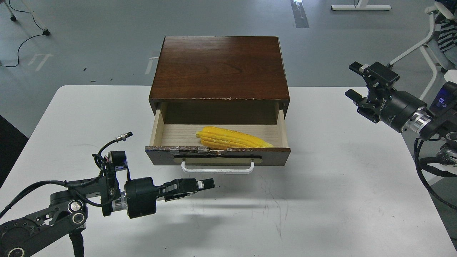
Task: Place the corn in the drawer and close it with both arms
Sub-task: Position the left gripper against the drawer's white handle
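The corn point(234, 139) lies inside the pulled-out drawer point(217, 155) on the desk point(321, 185); left gripper point(205, 185) nearly closed, empty, near the handle point(217, 169); right gripper point(353, 80) spread wide, empty

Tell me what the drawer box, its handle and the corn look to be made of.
The drawer: pale unfinished-looking wood inside, visible grain; its dark brown front is chipped along the top edge, likely veneer or stain. The handle: smooth white bar, probably painted metal or plastic. The corn: uniform glossy yellow, likely plastic or rubber.
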`<act>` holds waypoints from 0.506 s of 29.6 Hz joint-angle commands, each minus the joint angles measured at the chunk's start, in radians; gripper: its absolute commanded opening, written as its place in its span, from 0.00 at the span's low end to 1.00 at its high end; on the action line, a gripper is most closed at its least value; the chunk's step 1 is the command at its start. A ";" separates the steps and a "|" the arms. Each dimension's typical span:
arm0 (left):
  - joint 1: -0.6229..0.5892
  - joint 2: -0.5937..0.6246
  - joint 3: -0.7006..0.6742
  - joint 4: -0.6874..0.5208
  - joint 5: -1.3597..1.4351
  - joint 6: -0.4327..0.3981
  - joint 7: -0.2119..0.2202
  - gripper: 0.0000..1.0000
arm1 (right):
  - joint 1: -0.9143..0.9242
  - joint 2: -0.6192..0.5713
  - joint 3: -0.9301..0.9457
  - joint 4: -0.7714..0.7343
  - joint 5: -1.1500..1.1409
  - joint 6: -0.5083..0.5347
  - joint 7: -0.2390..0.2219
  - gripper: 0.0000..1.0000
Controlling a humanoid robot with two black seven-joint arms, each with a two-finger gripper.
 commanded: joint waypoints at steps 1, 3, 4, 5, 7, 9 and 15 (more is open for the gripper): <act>0.000 0.003 -0.001 0.000 -0.003 0.007 0.000 0.00 | -0.002 0.000 0.000 0.000 0.000 0.000 0.000 0.97; 0.000 0.003 -0.013 0.000 -0.013 0.002 0.000 0.00 | -0.006 0.000 0.000 0.000 0.000 0.000 0.000 0.97; 0.000 0.003 -0.015 0.000 -0.015 0.002 0.000 0.00 | -0.006 0.000 0.000 0.000 0.000 0.000 0.000 0.97; 0.000 0.003 -0.016 0.000 -0.018 0.004 0.000 0.00 | -0.008 0.000 0.000 0.000 0.000 0.000 0.000 0.97; 0.000 0.003 -0.018 0.002 -0.018 0.005 0.000 0.00 | -0.009 0.000 0.000 0.000 0.000 0.000 0.000 0.97; 0.000 0.003 -0.018 0.002 -0.018 0.002 0.000 0.00 | -0.009 0.000 0.000 0.001 0.000 0.000 0.000 0.97; 0.002 -0.003 -0.018 0.005 -0.016 0.005 0.000 0.00 | -0.009 0.000 0.002 0.000 0.000 0.000 0.000 0.97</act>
